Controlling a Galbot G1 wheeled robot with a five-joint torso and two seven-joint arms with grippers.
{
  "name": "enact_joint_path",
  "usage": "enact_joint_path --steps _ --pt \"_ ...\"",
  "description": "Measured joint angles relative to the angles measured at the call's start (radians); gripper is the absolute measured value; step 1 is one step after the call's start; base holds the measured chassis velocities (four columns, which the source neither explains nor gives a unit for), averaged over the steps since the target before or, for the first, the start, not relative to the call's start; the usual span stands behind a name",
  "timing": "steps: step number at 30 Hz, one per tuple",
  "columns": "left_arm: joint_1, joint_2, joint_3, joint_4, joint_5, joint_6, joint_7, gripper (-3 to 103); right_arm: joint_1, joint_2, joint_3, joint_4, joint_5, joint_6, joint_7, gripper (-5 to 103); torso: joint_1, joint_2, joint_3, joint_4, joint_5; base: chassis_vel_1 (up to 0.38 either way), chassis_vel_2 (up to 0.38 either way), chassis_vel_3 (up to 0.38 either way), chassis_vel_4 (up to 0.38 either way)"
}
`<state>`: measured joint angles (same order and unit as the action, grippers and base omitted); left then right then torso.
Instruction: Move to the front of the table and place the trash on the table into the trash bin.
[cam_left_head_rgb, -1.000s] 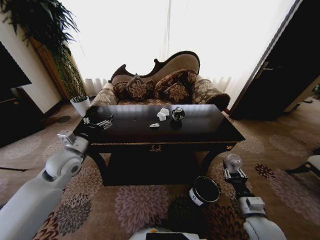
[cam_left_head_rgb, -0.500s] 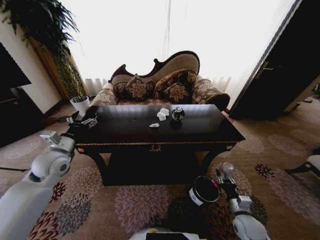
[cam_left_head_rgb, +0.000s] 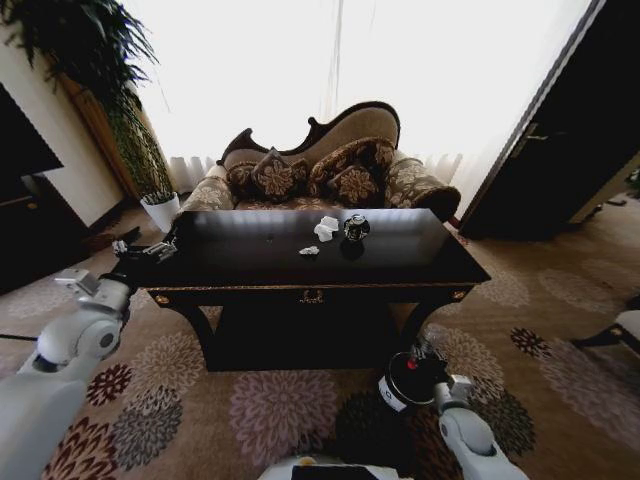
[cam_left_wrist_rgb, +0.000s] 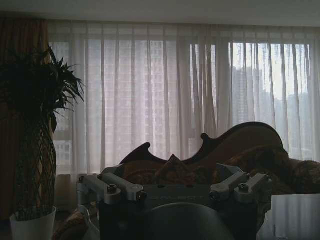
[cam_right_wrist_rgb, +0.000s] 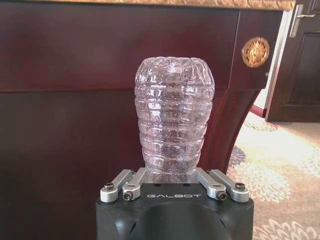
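The dark wooden table stands before me. On its top lie the trash pieces: a dark roundish can, a white paper wad and a small grey scrap. The black trash bin with a white label sits on the carpet by the table's front right leg. My right gripper hovers at the bin's rim, shut on a clear crumpled plastic bottle, which stands against the table's apron. My left gripper hangs open beside the table's left end, nothing between its fingers.
A patterned sofa stands behind the table. A tall plant in a white pot is at the back left and a dark door on the right. Flowered carpet lies open around the bin.
My right arm has come down and to the left with the bottle, from beside the bin to its rim. My left arm has drawn back leftward off the table's left end.
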<state>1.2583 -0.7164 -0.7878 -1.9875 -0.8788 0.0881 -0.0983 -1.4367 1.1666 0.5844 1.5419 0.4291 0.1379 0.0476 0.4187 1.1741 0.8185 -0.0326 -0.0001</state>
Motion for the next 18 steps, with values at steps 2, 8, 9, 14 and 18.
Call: enact_joint_path --steps 2,8,9,14,18 --pt "-0.001 0.000 0.002 0.000 0.000 0.001 0.000 100 0.022 0.001 -0.006 -0.037 0.007 0.007 -0.007 25 0.000 0.000 0.000 0.0001 0.0000 0.000 0.000 0.000 0.000" --pt "-0.003 0.000 0.003 0.000 -0.001 0.003 0.000 100 0.113 0.014 -0.032 -0.186 0.008 0.032 -0.024 25 0.000 0.000 0.000 0.0000 0.0001 0.000 0.000 0.000 0.000" --pt "-0.003 0.000 0.004 0.000 -0.001 0.003 0.000 100 0.135 0.019 -0.036 -0.220 0.008 0.038 -0.027 25 0.000 0.000 0.000 0.0001 0.0001 0.000 0.000 0.000 0.000" --pt "-0.003 0.000 0.004 0.000 -0.001 0.003 -0.001 100 0.227 0.036 -0.048 -0.382 0.007 0.070 -0.041 25 0.000 0.000 0.000 0.0001 0.0003 0.000 0.000 0.000 0.000" --pt "-0.003 0.000 0.005 0.000 -0.001 0.004 -0.001 100 0.368 0.045 -0.055 -0.625 0.006 0.115 -0.069 25 0.000 0.000 0.000 0.0003 0.0003 0.000 0.000 0.000 0.000"
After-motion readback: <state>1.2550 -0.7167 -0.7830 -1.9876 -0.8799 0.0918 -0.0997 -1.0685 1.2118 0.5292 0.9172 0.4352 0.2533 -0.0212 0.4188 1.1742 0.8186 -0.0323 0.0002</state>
